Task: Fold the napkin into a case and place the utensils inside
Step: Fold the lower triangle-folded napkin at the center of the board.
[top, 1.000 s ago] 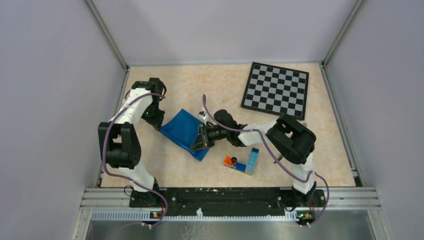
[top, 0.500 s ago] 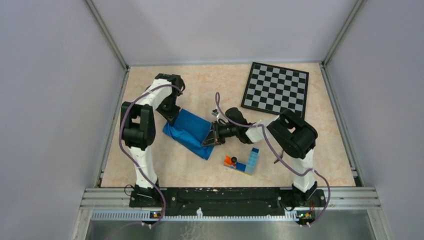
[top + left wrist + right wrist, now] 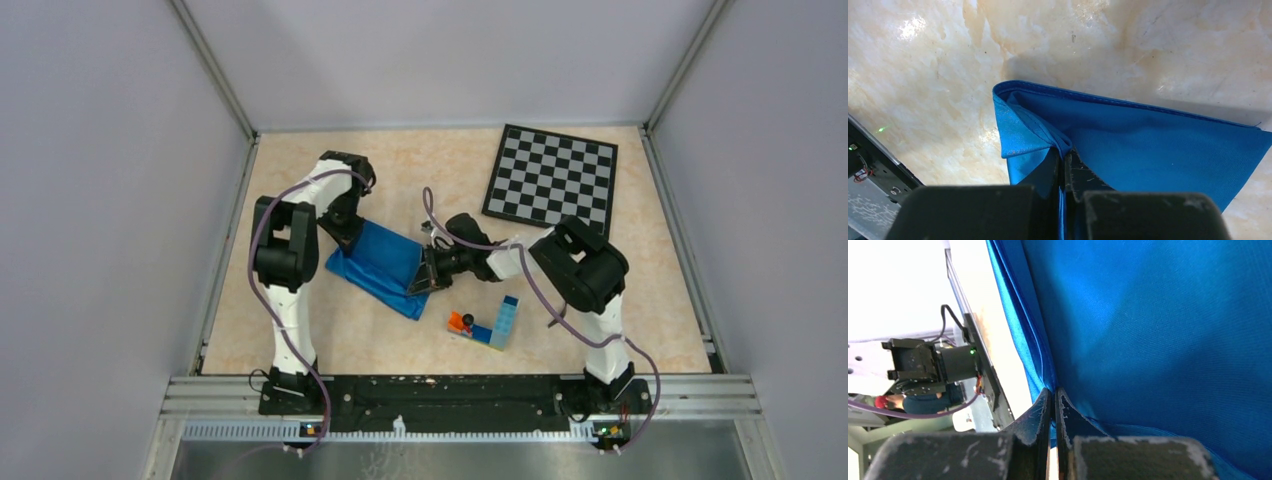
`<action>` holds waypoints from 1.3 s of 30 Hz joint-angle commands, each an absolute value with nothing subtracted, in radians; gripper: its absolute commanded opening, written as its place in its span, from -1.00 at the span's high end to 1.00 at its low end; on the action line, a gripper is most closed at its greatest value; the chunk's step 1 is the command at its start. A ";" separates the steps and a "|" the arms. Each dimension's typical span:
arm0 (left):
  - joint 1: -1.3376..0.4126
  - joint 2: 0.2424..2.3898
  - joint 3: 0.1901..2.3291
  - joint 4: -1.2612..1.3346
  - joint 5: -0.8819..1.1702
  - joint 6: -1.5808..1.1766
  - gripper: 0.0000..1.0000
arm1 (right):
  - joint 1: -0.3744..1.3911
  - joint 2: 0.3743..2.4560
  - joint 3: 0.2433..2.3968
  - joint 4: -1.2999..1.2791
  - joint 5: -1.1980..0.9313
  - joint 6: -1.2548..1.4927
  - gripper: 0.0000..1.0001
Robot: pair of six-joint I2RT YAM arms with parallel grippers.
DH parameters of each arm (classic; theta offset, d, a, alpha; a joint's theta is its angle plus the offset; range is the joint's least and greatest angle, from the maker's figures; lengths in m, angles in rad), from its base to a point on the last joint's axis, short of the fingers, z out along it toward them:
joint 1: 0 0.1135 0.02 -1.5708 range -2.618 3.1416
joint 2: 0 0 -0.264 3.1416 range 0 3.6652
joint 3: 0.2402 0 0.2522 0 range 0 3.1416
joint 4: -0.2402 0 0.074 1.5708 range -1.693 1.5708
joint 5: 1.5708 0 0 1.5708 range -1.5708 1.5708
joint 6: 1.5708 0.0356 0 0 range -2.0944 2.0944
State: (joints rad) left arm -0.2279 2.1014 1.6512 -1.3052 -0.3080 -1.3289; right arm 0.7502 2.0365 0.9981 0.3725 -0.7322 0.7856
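**Step in hand:** folding the napkin (image 3: 383, 262), held by both grippers, 1 at each side.

1. Left gripper (image 3: 1064, 159): jaws together, clamped on a bunched corner of the cloth. The layers fan out ahead of the jaws and to their right, and lie flat on the table (image 3: 938, 75).
2. Right gripper (image 3: 1054, 395): jaws together, clamped on a layered edge. The cloth spreads smooth ahead of the jaws and to their right.
3. The napkin lies between the 2 sets of jaws, doubled over and not yet a case. No fork or knife can be made out in any view.

**Doing the fold well:**

- Move both grippers at matched speed and height, so the span between the jaws is taut but does not drag.
- Hold every pinched layer; a slipped layer would likely skew the edge.
- Lay the carried edge square on the layer beneath before release.
- The brick block (image 3: 504, 322) sits near, behind the right jaws. Sweep clear of it.
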 commanded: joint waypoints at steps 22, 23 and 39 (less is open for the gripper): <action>-0.212 2.158 1.658 -1.234 -0.356 -1.300 1.00 | 0.756 1.886 1.147 0.033 -0.483 0.379 -0.05; -0.212 2.161 1.659 -1.231 -0.353 -1.298 1.00 | 0.761 1.889 1.152 0.035 -0.479 0.367 -0.08; -0.201 2.155 1.639 -1.203 -0.339 -1.280 1.00 | 0.877 1.915 1.265 -0.057 -0.234 0.243 -0.10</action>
State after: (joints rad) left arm -0.2138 2.1532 1.6512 -1.2461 -0.3294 -1.2819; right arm 0.8654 1.9327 1.1881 -0.0288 -0.3229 0.2893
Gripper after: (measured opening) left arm 0.019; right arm 0.550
